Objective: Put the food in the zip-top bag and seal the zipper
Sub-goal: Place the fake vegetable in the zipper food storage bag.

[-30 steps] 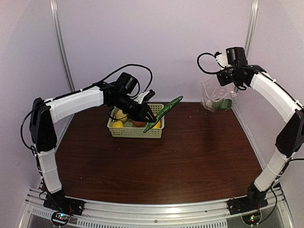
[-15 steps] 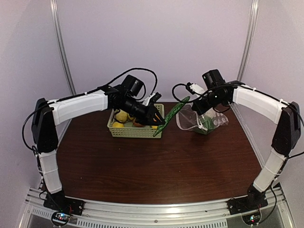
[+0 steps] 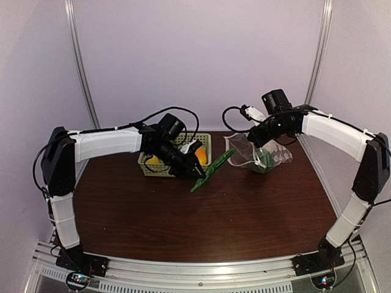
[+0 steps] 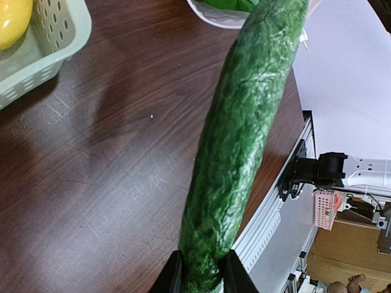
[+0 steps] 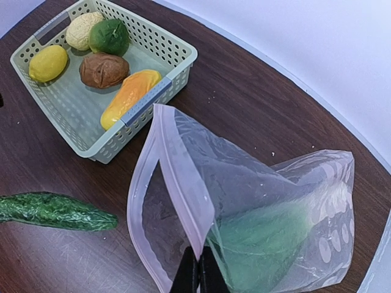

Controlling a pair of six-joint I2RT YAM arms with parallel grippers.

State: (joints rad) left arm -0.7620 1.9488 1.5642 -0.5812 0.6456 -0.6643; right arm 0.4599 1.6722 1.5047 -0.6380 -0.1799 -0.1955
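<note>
Roughly early on: you have the crinkly clear zip-top bag with pale dots (image 5: 263, 189) resting on the dark brown wooden table (image 3: 201, 213) at the far right, mouth gaping, and only one green leafy toy stalk (image 5: 263, 238) sits inside it. The zipper strip along the mouth (image 5: 180, 177) is unsealed; I can't make out a slider tab. Your right gripper (image 5: 197, 268) is pressed together, pinching that mouth edge to hold it up. Your left gripper (image 4: 203, 274) clamps one end of the long dark green toy cucumber (image 4: 244, 146), whose free tip is near the mouth but outside it. The pale green slatted plastic basket (image 5: 134, 128) holds five pieces: yellow lemon (image 5: 49, 63), cream bumpy piece (image 5: 82, 30), round green fruit (image 5: 109, 36), brown lump (image 5: 104, 69), and long orange-yellow fruit (image 5: 129, 94). Left to do, by my read: cucumber, those five, then sealing.
</note>
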